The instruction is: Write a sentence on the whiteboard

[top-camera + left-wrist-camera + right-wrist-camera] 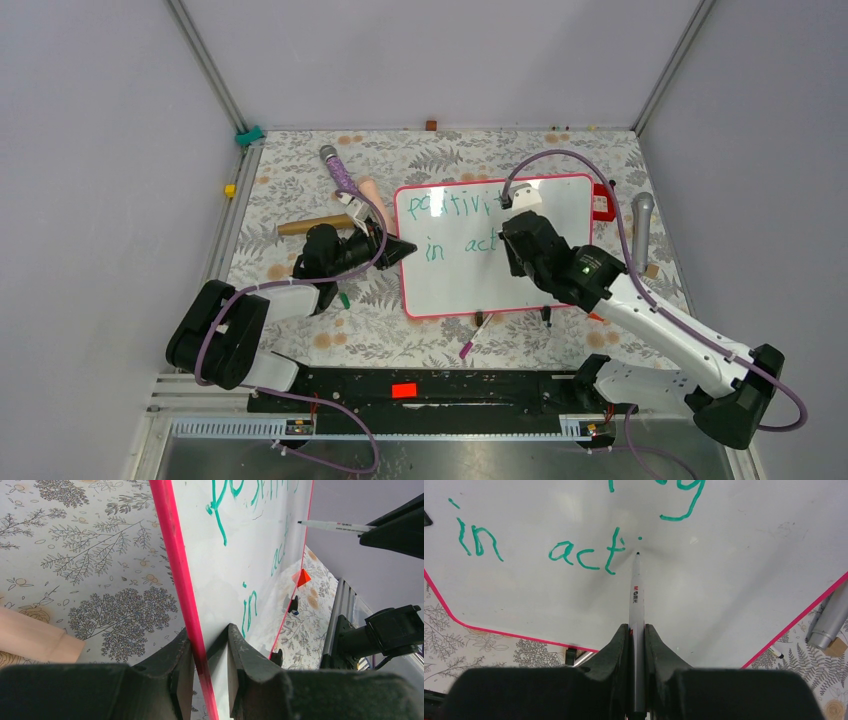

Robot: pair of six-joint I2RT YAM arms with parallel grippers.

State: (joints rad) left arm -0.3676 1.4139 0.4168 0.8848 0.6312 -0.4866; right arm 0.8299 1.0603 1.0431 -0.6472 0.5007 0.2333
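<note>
The whiteboard (470, 285) is held up above the floral table, white with a pink-red frame. It bears green writing: "positivity" on the top line, "in act" below, then a lone dot. My left gripper (398, 250) is shut on the board's left edge; in the left wrist view its jaws (209, 635) straddle the pink frame (175, 555). My right gripper (515, 245) is shut on a grey marker (637, 600), jaws (637, 627) tight on its barrel. The marker's tip sits at the whiteboard (734, 555) just right of "act", under the dot. The marker also shows in the left wrist view (335, 526).
A purple microphone (338, 170) and a wooden stick (310, 225) lie left of the board. A silver microphone (640, 225) and a red item (603, 203) lie to its right. A pink pen (472, 340), a black cap (546, 318) and an orange piece (597, 317) lie near its front edge.
</note>
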